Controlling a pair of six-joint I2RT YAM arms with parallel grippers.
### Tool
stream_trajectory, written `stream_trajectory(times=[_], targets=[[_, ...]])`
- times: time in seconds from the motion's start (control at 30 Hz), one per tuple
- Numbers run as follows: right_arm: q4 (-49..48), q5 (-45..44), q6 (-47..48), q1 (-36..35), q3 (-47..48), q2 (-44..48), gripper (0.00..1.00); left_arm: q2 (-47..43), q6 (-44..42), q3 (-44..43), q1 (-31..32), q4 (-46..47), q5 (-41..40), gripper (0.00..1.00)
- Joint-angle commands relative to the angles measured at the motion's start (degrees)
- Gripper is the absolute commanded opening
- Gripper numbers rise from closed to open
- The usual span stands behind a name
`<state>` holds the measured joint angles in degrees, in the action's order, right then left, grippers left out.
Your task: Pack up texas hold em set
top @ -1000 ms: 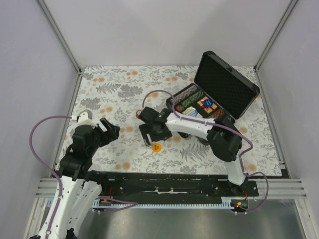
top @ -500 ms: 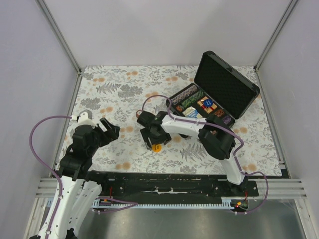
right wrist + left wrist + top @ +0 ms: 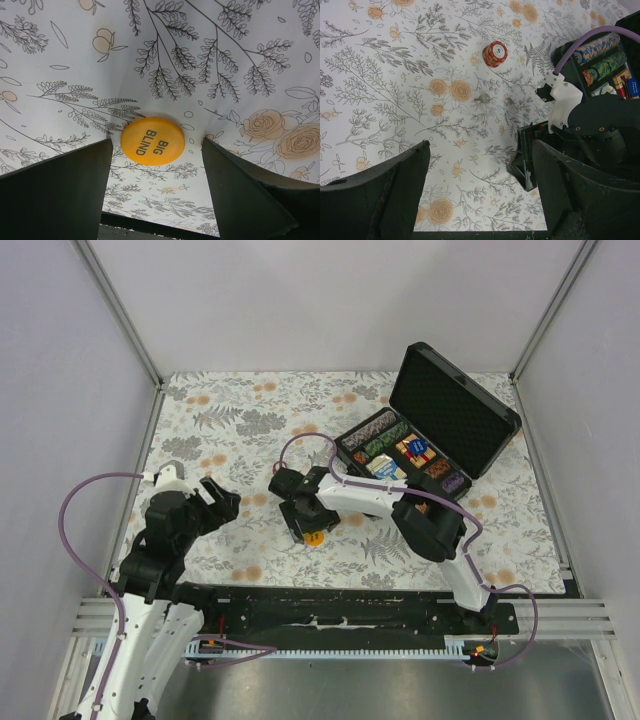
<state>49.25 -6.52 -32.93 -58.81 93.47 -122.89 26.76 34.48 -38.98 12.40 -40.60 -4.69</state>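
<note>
Top view: right arm (image 3: 375,498) has come down over the yellow disc (image 3: 316,537) on the tabletop (image 3: 230,420). Pick is lined up; disc not packed yet. Arm reaches low, forearm near level. Left arm (image 3: 165,530) unchanged, parked left.

Left wrist: left claw (image 3: 480,165) wide open, empty; red chips (image 3: 494,53) lie loose ahead.

Right wrist: right claw (image 3: 156,145) open, fingers (image 3: 55,195) either side of the flat disc, no grip yet.

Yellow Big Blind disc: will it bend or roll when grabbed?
The yellow disc looks like smooth, stiff plastic, so it probably won't bend. Lying flat on the tablecloth, its thin edge may slip. Being round, it could roll if tipped.
</note>
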Motion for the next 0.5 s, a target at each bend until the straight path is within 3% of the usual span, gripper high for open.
stream_trajectory(times=[0.0,0.3,0.47], targets=[[-0.56,0.55,-0.56,-1.49,0.48,-3.58,0.78,-0.66,0.06,-0.31,0.25,0.87,-1.55,0.88],[-0.83,0.20,-1.79,-1.49,-0.66,-4.55,0.56,-0.66,-0.03,-0.31,0.25,0.87,-1.46,0.88],[-0.83,-1.03,-2.23,-1.49,-0.31,-4.03,0.52,-0.57,-0.03,-0.39,0.25,0.87,-1.46,0.88]])
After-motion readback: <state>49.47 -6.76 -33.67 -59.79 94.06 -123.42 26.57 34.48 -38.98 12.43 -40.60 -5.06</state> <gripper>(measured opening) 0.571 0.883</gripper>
